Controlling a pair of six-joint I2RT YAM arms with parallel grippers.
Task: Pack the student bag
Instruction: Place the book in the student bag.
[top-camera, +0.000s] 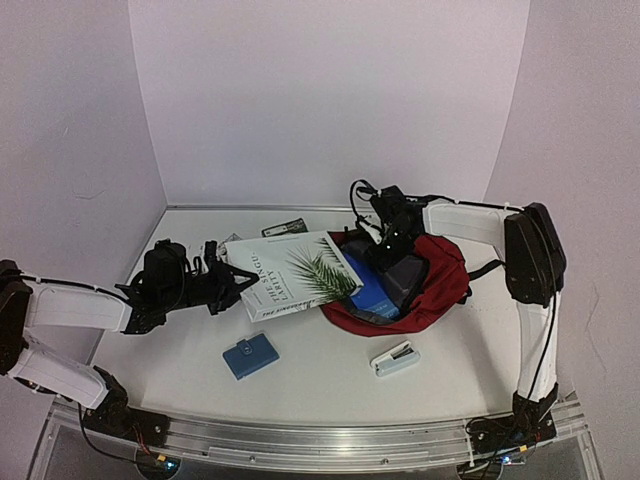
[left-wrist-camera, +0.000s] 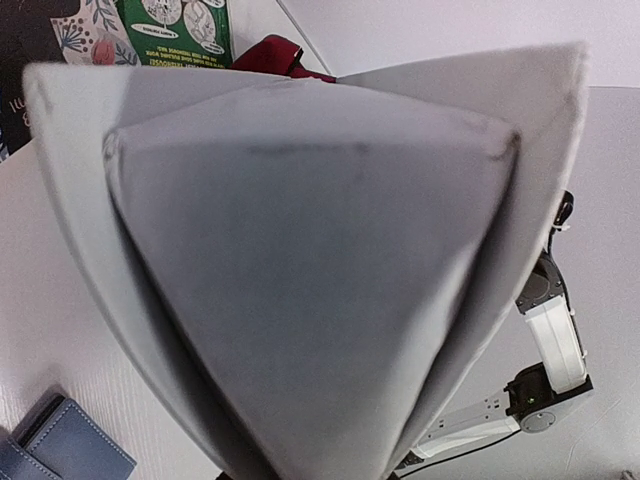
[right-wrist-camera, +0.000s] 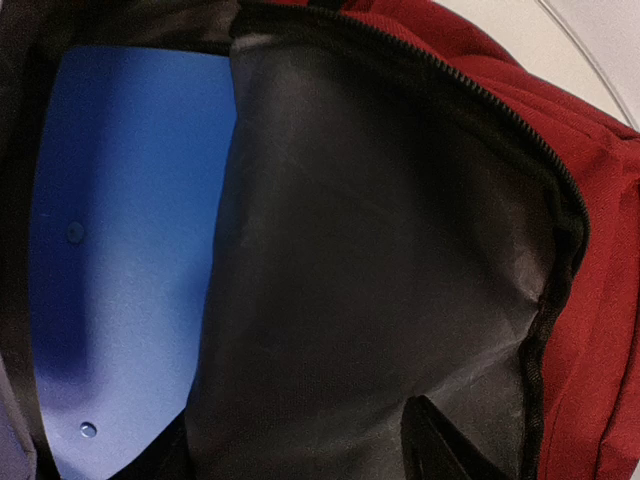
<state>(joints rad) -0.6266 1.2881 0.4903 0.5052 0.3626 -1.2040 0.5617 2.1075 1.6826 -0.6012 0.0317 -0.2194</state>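
The student bag (top-camera: 447, 268) lies on its side at about 3 o'clock on the white surface (top-camera: 320, 405), its black-zippered mouth gaping toward 9 o'clock. A flat blue item (top-camera: 374, 292) sits inside, lying against the dark grey lining (right-wrist-camera: 370, 280). The right claw (top-camera: 398, 240) is at the upper rim of the opening, at 11 o'clock of the bag. Its wrist camera looks straight into the pocket, and I cannot tell whether its fingers are apart or pinching fabric. The left claw (top-camera: 222, 272) reaches in from 9 o'clock and is clamped on the left edge of a white book with a palm leaf on its cover (top-camera: 300, 275). The book is tilted, and its far corner reaches the mouth of the bag and overlaps the blue item there. In the left wrist view, its fanned pages fill nearly everything. At 12 o'clock of the book, just behind it, lies a small green printed booklet (top-camera: 283, 228). A blue wallet (top-camera: 250, 356) rests at 7 o'clock of the book, and a white stapler (top-camera: 395, 358) lies at 6 o'clock of the bag; the two are well apart.
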